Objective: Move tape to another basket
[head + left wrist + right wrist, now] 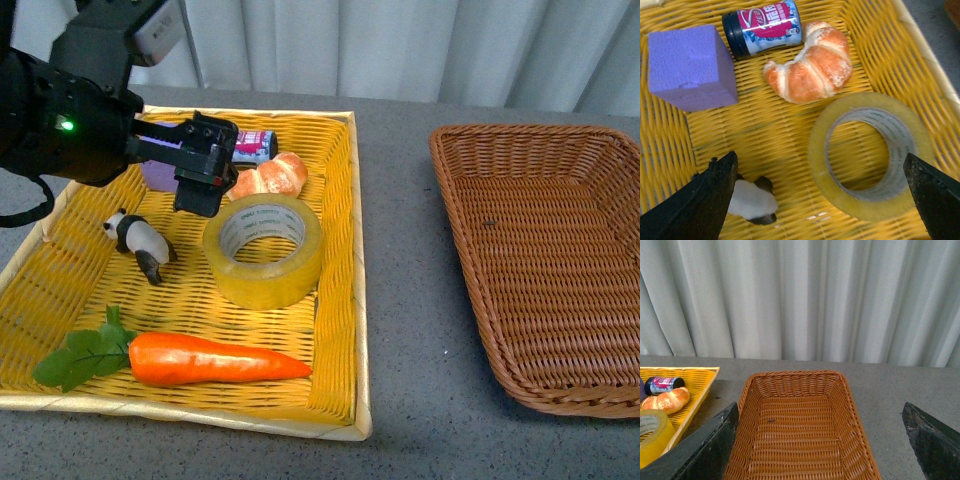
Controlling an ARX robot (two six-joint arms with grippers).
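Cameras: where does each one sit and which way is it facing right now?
Front: on the body, looking forward and down at tray, basket; left gripper shows top left.
Left wrist: on the left arm, looking down at tape, croissant; both fingers show, apart.
Right wrist: on the right arm, looking level over the basket to a curtain; fingers apart.
Shared: tape shows in all three.

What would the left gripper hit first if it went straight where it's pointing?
Most likely the rim of the tape: the left gripper points down into the yellow tray with the roll off-centre between its jaws. Depth is unclear; it might meet bare weave beside it.
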